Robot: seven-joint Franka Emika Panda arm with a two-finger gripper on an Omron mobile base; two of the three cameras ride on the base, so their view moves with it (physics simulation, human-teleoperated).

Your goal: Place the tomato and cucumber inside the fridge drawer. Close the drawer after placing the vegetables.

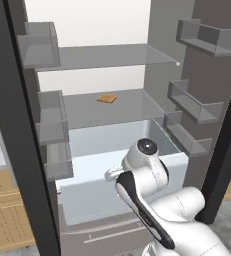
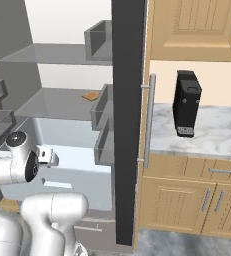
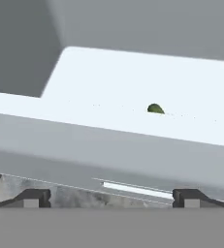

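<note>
Fridge drawer (image 1: pixel 174 159): wide pale open-topped bin, drawn out toward the robot below the lower glass shelf (image 1: pixel 112 109). Plain front, no handle seen; judged rigid and smooth-sliding, best pushed shut with a flat press on the middle of the front wall, so that it does not skew.

Cucumber (image 3: pixel 155 109): small dark green piece, seen lying on the white drawer floor, slightly right of the middle, partly hidden by the floor's glare. Judged light, firm and somewhat slippery; no further handling is judged necessary if it stays put.

Tomato: location cannot be told.

Gripper (image 3: pixel 111 196): both dark tips are spread wide apart, nothing between them; held just above and on the near side of the drawer's front rim.

Edges noted: the drawer's near rim directly under the tips; the darker front with thin bar handle (image 1: pixel 114 231) below it; door shelves (image 1: pixel 189 102) on the right and door shelves on the left, flanking the bin closely.

Open room: free space is judged ample above the drawer's middle, tighter at both sides. A small tan item (image 1: pixel 106 98) rests on the shelf, well clear.
</note>
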